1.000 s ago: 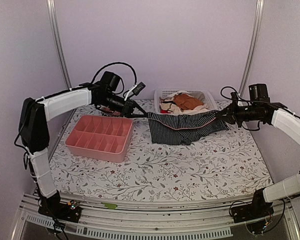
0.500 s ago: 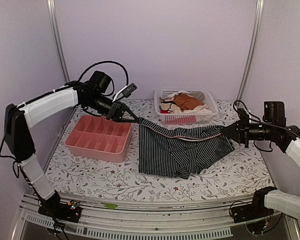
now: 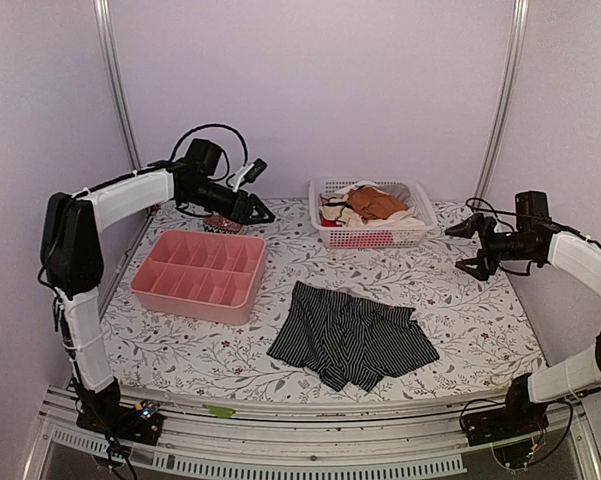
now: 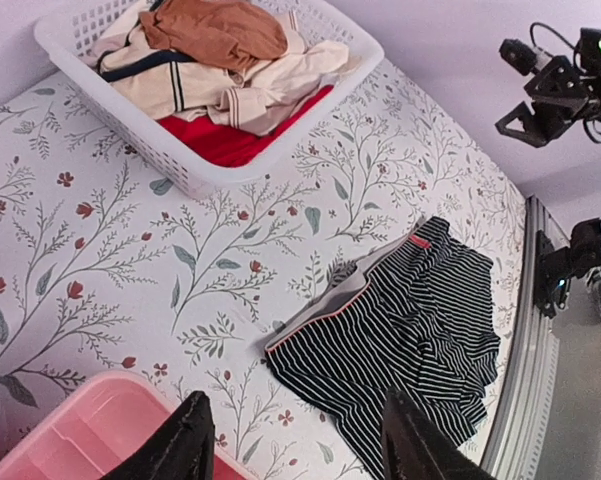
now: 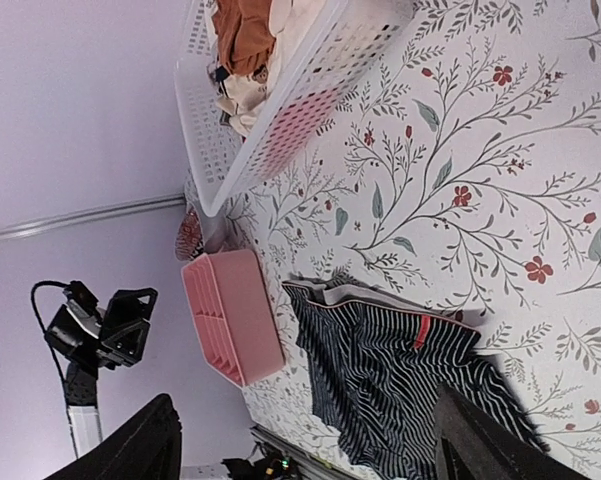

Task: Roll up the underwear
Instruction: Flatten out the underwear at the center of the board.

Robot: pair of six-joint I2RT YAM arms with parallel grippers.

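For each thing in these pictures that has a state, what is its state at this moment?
underwear: lying on the table, spread out and wrinkled, not rolled, held by no gripper.
left gripper: open, empty.
right gripper: open, empty.
white basket: filled with garments.
pink tray: the compartments that show are empty.

Underwear (image 3: 352,343) at 6 o'clock: soft matt striped cloth, wrinkled. Tablecloth (image 3: 460,310): matt printed fabric. Pink tray (image 3: 195,298) at 9 o'clock: smooth plastic, slight sheen. Basket (image 3: 375,238) at 12 o'clock: white perforated plastic. My left gripper (image 4: 295,398): matt black.
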